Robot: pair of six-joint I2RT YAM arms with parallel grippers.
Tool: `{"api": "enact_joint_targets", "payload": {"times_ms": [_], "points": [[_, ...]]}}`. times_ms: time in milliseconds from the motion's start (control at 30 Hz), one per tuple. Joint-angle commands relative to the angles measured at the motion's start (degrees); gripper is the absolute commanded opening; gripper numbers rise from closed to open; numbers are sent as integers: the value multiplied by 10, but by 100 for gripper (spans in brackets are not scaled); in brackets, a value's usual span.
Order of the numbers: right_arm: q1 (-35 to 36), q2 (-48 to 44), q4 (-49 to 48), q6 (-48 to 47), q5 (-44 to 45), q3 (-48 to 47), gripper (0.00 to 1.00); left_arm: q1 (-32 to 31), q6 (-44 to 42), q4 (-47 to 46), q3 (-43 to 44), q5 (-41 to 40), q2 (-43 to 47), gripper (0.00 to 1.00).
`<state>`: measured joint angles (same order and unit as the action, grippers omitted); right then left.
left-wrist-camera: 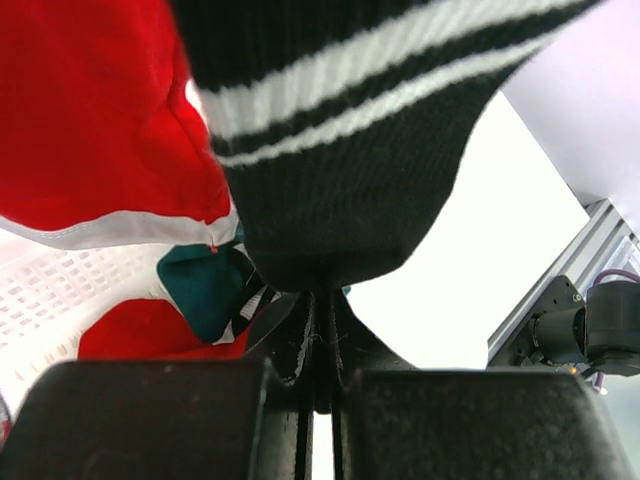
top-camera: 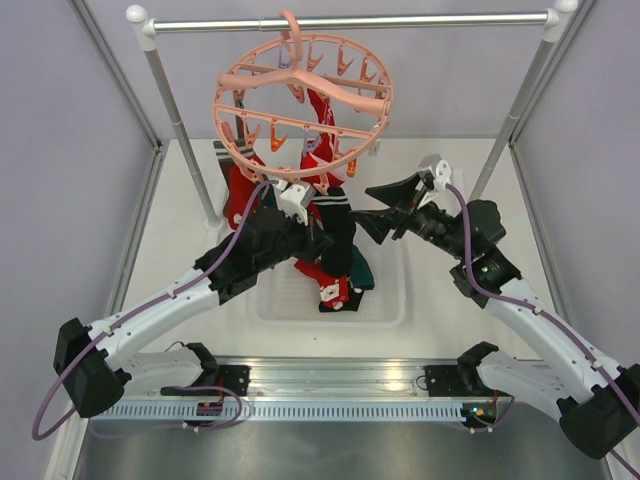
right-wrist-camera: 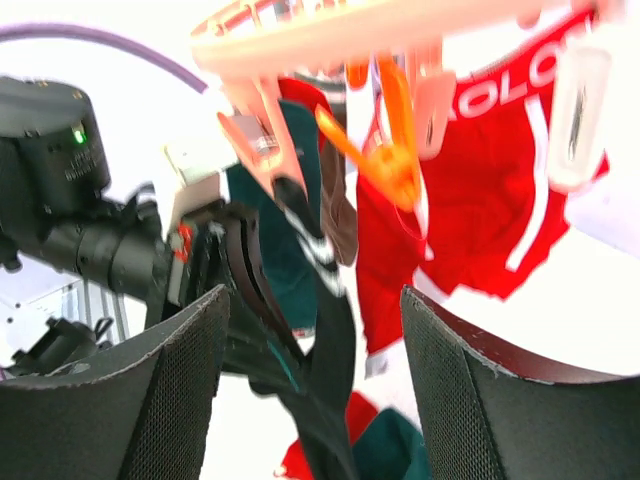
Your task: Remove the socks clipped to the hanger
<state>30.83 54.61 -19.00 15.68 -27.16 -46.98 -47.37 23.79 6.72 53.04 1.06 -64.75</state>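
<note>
The salmon-pink round hanger (top-camera: 300, 95) hangs by its hook from the grey rail, with red socks (top-camera: 322, 165) still clipped under it. My left gripper (top-camera: 325, 238) is shut on the black sock with white stripes (top-camera: 338, 225), which hangs down from a clip; in the left wrist view the sock (left-wrist-camera: 340, 150) fills the frame above the closed fingers (left-wrist-camera: 400, 420). My right gripper (top-camera: 368, 212) is open and empty just right of that sock; its view shows the hanger (right-wrist-camera: 330, 30), red fabric (right-wrist-camera: 470, 200) and the black sock (right-wrist-camera: 335, 340) between its fingers.
A white basket (top-camera: 385, 300) on the table below holds dropped red and dark teal socks (top-camera: 340, 280). The rail's posts (top-camera: 180, 130) stand left and right. Grey walls close in both sides.
</note>
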Motion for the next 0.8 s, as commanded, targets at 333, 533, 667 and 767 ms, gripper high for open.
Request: {"api": "enact_joint_targets", "payload": {"times_ms": [333,533,667,767], "points": [[123,106,64,-140,150,-170,73,-2,28,0,24,-8,-7,2],[124,139,68,-152,173,-194,73,-2,29,7,20,-8,0,2],[124,155,67,-152,177,-206,73,-2,33,8,18,-21,4,2],[125,163,67,-152,174,-214,73,-2,34,11,17,-20,4,2]]}}
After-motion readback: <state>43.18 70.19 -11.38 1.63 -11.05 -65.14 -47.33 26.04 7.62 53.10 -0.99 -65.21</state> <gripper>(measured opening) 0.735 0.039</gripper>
